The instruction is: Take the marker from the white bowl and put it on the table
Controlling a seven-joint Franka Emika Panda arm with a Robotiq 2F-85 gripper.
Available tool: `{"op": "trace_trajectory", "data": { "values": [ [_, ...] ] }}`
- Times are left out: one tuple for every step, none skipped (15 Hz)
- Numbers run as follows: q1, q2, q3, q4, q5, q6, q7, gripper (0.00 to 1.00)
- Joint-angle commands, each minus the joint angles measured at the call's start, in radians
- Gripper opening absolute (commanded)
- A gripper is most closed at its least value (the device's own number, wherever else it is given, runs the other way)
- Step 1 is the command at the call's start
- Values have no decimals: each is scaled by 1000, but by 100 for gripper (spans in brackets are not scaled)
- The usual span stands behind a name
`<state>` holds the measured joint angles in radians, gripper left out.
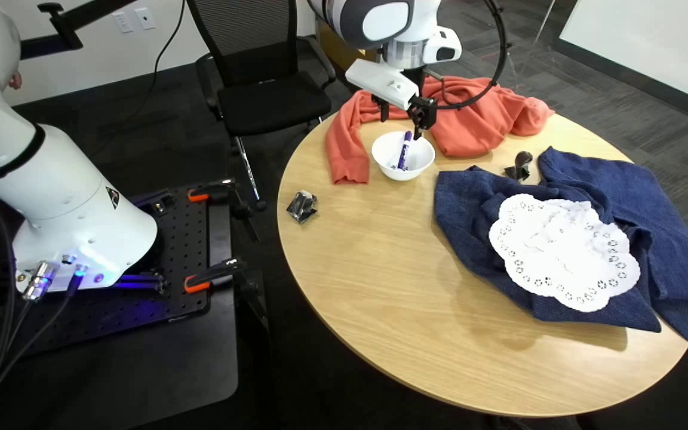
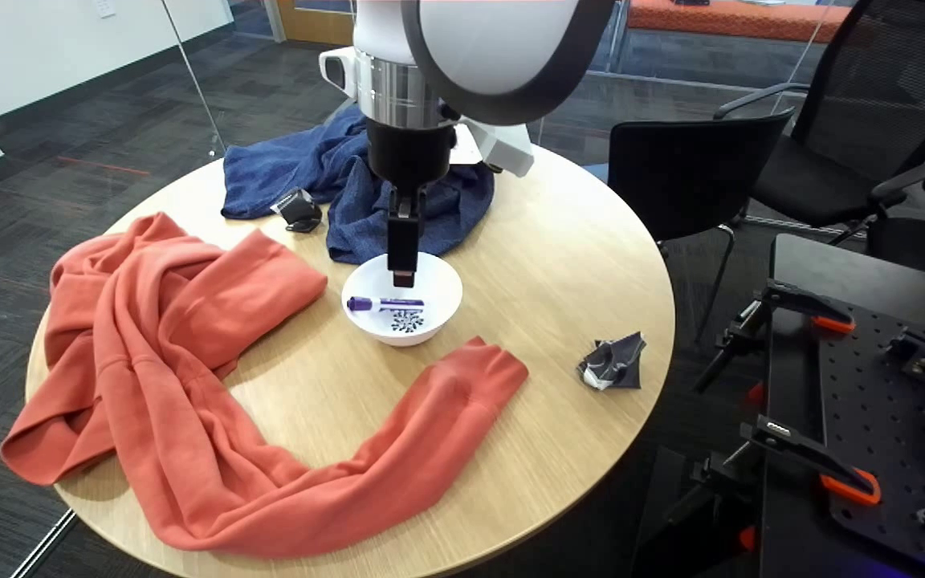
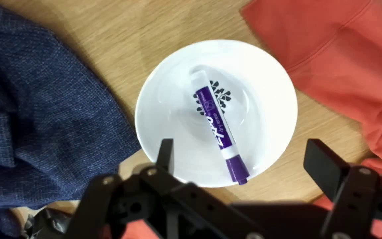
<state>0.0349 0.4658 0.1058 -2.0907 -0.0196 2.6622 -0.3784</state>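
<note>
Since the bowl (image 3: 270,113) has curved sides, the marker (image 3: 215,118) seems to lean in it, capped end by the rim, low in the wrist view. The pincer (image 3: 239,152) hangs above, spread wide, likely so it can slip around and grab it.

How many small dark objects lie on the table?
2: a crumpled scrap near the table edge, a dark object beside the blue cloth. That cloth or the orange garment may hide more.

The capped purple-and-white marker (image 3: 216,121) is held aslant in the white bowl (image 3: 266,132), capped end by the rim; the bowl is set upright inside the edge of the tabletop (image 1: 380,257).
</note>
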Motion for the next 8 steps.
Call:
{"op": "trace_trajectory", "data": {
  "values": [
    [10,42,-6,22,-45,40,54,100],
    [11,51,-5,26,-50,44,58,100],
    [11,58,-4,28,-52,46,58,90],
    [13,66,-4,33,-54,44,58,76],
    [13,73,-4,37,-55,41,57,68],
    [13,79,-3,41,-55,39,56,68],
    [13,85,-3,46,-56,37,56,66],
    [11,93,-2,53,-56,34,54,64]
  ]
}}
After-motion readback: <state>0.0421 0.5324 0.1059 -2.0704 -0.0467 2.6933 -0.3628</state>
